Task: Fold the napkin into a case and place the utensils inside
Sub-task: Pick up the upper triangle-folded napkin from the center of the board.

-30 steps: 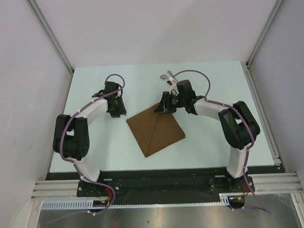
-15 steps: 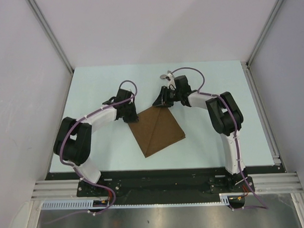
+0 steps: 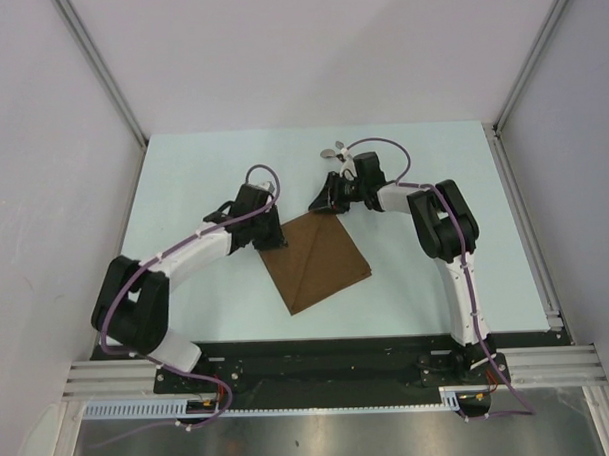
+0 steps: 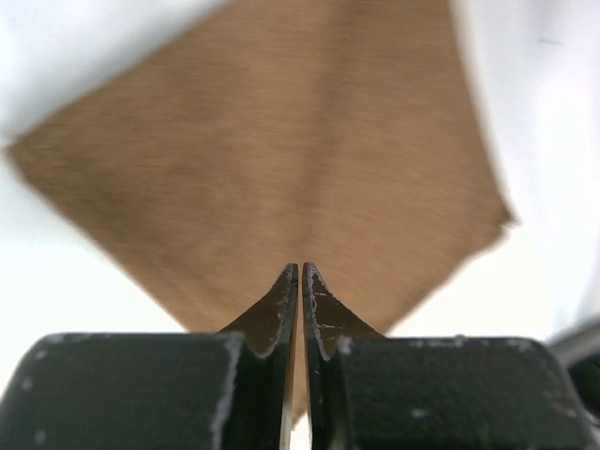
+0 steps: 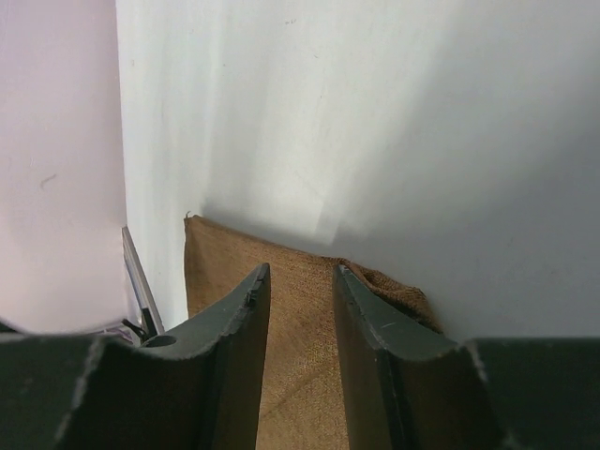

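Observation:
The brown napkin (image 3: 316, 260) lies folded on the table, one corner pointing away from me. It fills the left wrist view (image 4: 272, 159). My left gripper (image 3: 269, 232) sits at its left corner, jaws shut (image 4: 301, 268) with nothing between them. My right gripper (image 3: 322, 203) stands at the far corner, jaws open (image 5: 300, 270) and straddling the cloth (image 5: 300, 356); that corner is slightly bunched up (image 5: 398, 289) beside the right finger. The silvery utensils (image 3: 334, 153) lie just beyond the right gripper. A metal rail shows at the left of the right wrist view.
The pale table (image 3: 182, 172) is walled by white panels on the left, back and right. A metal rail (image 3: 524, 220) runs along its right edge. Purple cables loop over both arms.
My left arm has swung right to the napkin's left corner and its jaws have shut. My right gripper has come down at the far corner.

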`<state>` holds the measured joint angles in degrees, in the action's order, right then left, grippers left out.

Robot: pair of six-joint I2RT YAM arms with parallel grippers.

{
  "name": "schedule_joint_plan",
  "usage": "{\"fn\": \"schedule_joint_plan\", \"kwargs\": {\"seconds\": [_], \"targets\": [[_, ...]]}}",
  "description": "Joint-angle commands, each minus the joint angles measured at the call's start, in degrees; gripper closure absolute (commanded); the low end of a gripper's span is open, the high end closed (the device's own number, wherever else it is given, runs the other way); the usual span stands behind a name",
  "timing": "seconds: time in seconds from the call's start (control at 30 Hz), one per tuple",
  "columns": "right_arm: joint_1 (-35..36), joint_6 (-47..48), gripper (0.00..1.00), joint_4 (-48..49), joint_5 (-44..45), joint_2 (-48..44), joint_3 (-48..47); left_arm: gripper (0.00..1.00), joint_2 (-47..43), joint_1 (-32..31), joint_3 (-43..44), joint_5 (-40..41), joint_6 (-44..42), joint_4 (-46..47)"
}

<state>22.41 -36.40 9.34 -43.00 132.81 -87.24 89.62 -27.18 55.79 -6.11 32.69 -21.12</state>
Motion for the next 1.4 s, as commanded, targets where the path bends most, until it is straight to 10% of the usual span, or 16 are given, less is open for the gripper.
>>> {"fn": "schedule_joint_plan", "kwargs": {"seconds": [0.0,0.5,0.87,1.1,1.37], "targets": [[0.0,-0.3,0.62,2.0,-0.9,-3.3,-0.8,0.93,-5.2,-2.4,-4.0,-6.4,2.9,4.4],[-0.9,-3.0,0.62,5.2,-1.4,3.1,-4.0,0.97,-5.0,-11.0,-25.7,-6.6,10.3,17.1],[-1.3,-3.9,0.62,0.9,-2.4,8.5,-13.0,0.96,-10.9,-11.0,-22.1,-3.7,8.3,10.4],[-0.8,3.1,0.55,-18.5,6.2,1.1,-20.3,0.53,-17.3,-1.2,-10.3,-5.2,4.7,3.0],[4.3,16.7,0.25,-44.5,26.3,-10.5,-25.4,0.44,-5.4,15.6,-1.9,-10.3,3.3,-2.0]]}}
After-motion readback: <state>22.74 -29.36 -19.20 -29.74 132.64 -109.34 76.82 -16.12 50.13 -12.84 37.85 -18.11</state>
